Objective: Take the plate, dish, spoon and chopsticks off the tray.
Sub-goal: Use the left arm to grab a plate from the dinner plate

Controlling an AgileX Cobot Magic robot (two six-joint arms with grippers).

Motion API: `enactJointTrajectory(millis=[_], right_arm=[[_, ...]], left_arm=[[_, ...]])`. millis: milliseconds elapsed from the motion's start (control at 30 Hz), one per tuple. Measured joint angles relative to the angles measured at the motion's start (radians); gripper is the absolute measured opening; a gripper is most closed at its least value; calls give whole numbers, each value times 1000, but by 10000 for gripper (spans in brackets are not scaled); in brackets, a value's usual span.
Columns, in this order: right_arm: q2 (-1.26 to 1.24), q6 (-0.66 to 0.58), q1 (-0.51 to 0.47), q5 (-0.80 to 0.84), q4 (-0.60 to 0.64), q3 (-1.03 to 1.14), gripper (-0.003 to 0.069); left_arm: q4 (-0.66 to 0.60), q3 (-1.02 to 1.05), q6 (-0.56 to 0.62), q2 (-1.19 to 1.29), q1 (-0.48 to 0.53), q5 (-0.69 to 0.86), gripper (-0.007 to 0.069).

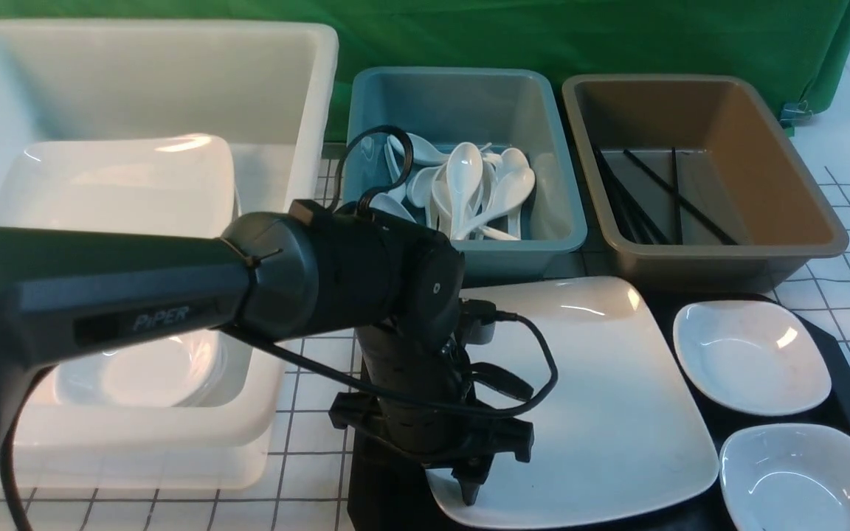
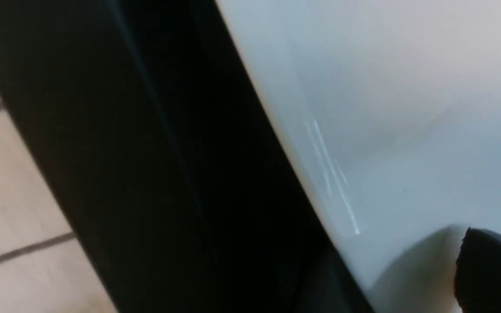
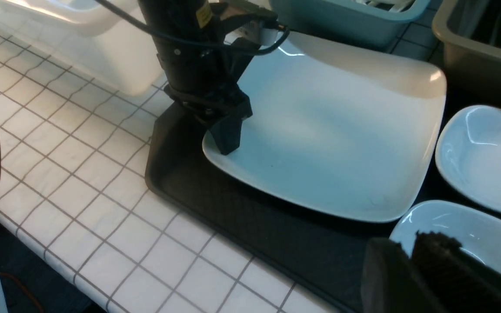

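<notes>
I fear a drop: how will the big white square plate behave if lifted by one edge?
The plate shows glossy highlights, so it is probably slippery to pinch. It looks stiff and broad, so held by one edge it would likely tip downward. It is probably ceramic, so breakable if dropped.

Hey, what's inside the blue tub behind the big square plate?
A heap of white soup spoons lies in the blue tub. The left arm covers the tub's near left corner, so anything there is hidden.
</notes>
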Motion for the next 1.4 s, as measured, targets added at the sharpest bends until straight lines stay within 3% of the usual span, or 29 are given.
enactJointTrajectory(millis=[500, 667, 933, 1400], right_arm=[[0, -1, 0, 4, 0, 0, 148], [0, -1, 0, 5, 0, 0, 153], [0, -1, 0, 8, 0, 0, 162], [0, -1, 0, 9, 0, 0, 173]], left_arm=[[3, 2, -107, 5, 0, -71, 355], [-8, 2, -135, 6, 0, -98, 287], [-42, 1, -182, 4, 4, -99, 101], [-2, 1, -231, -66, 31, -77, 39]])
